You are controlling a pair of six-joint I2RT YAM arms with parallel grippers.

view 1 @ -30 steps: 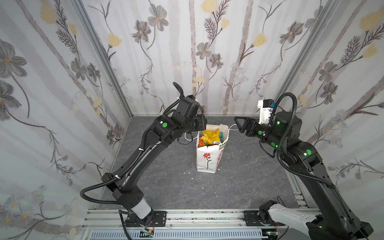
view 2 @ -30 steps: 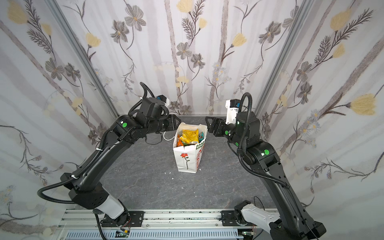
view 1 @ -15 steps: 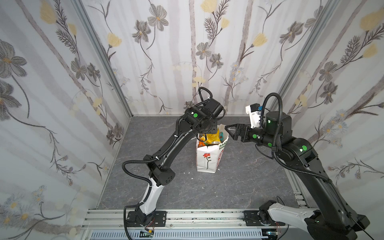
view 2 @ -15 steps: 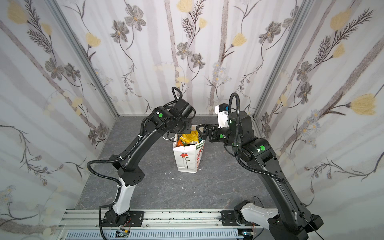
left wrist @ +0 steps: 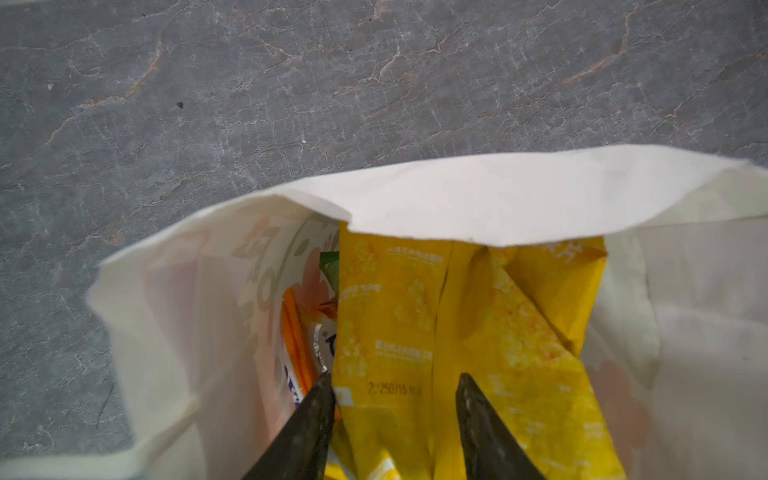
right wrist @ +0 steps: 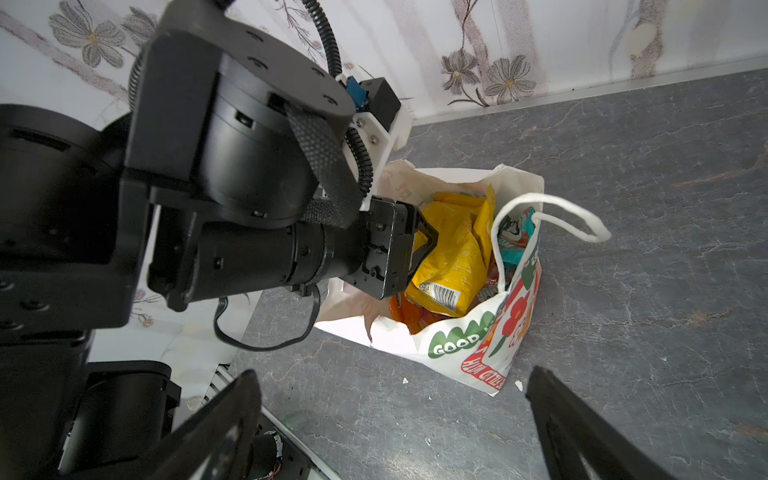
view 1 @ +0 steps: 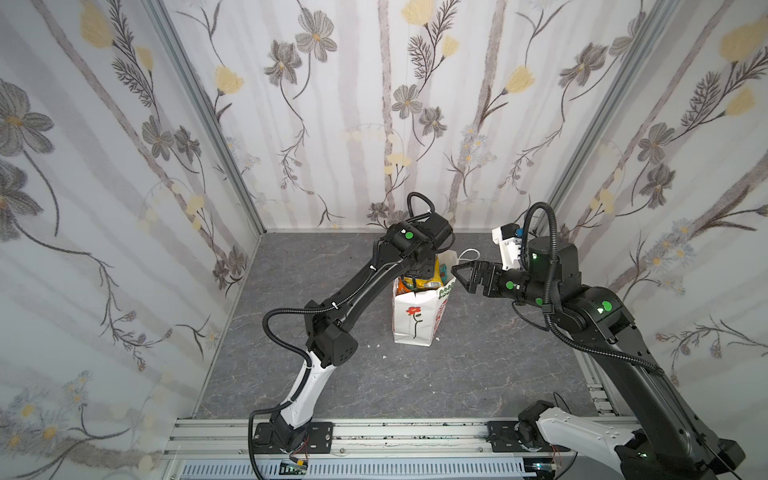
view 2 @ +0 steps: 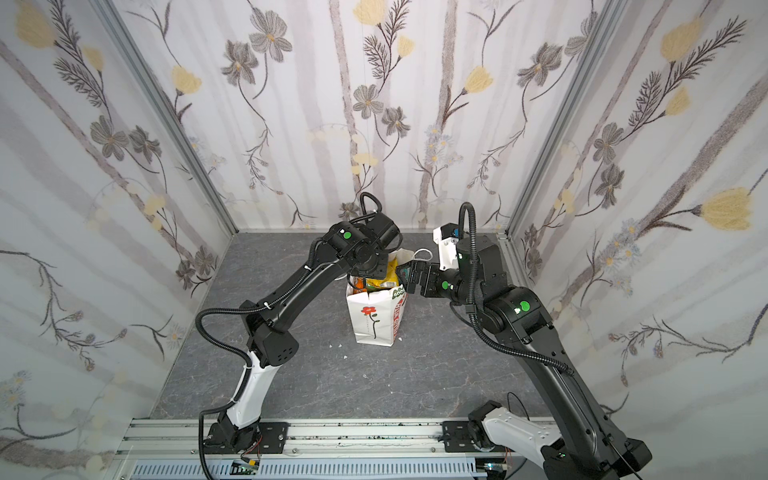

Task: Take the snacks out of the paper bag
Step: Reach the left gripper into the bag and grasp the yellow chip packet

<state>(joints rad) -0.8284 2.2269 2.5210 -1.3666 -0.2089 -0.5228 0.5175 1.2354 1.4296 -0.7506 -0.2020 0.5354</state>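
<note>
The paper bag (view 1: 415, 320) (view 2: 372, 322) (right wrist: 461, 353) stands upright mid-table in both top views, mouth open. Snacks fill it: a yellow packet (left wrist: 395, 311) (right wrist: 449, 257) on top, an orange one (left wrist: 295, 332) beside it, and a teal one (right wrist: 517, 245) by the cord handle (right wrist: 582, 220). My left gripper (left wrist: 395, 384) (right wrist: 428, 241) points down into the mouth. It is open, its fingers astride a fold of the yellow packet. To the right of the bag's rim my right gripper (view 1: 461, 276) (right wrist: 390, 374) hangs wide open with nothing between its fingers.
Floral-papered walls (view 1: 124, 208) close the grey stone table (view 1: 478, 374) on three sides. A metal rail (view 1: 395, 432) carrying both arm bases runs along the front. Small white crumbs (view 1: 376, 345) lie by the bag's foot.
My left arm swung from left of the bag to above it and lowered its gripper into the mouth. My right gripper came closer to the bag's rim and opened wider.
</note>
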